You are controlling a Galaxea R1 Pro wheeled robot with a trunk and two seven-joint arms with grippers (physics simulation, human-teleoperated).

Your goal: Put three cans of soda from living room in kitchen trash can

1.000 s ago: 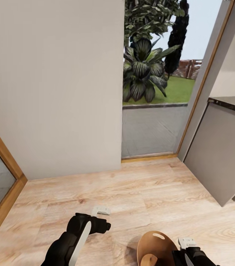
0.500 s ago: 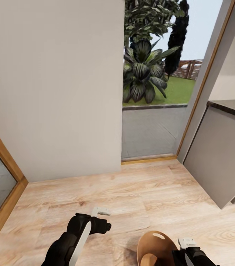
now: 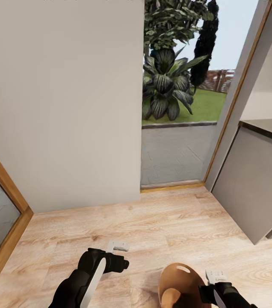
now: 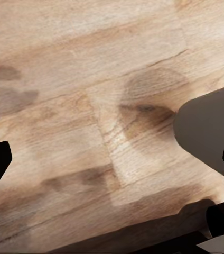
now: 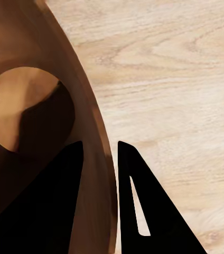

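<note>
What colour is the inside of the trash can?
Coppery brown; the trash can wall shows best in the right wrist view.

A light wood plank floor [image 3: 153, 222] is seen beneath; ahead, a white wall [image 3: 59, 98], a glazed opening onto garden plants [image 3: 166, 85], and a grey cabinet [image 3: 251, 179].

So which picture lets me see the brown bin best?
The head view: the tash can shows its coppery inside, rim and oval handle hole, low by the right gripper. The right wrist view is very close, showing just its wall pinched between the fingers. In the left wrist view I can't make it out.
</note>
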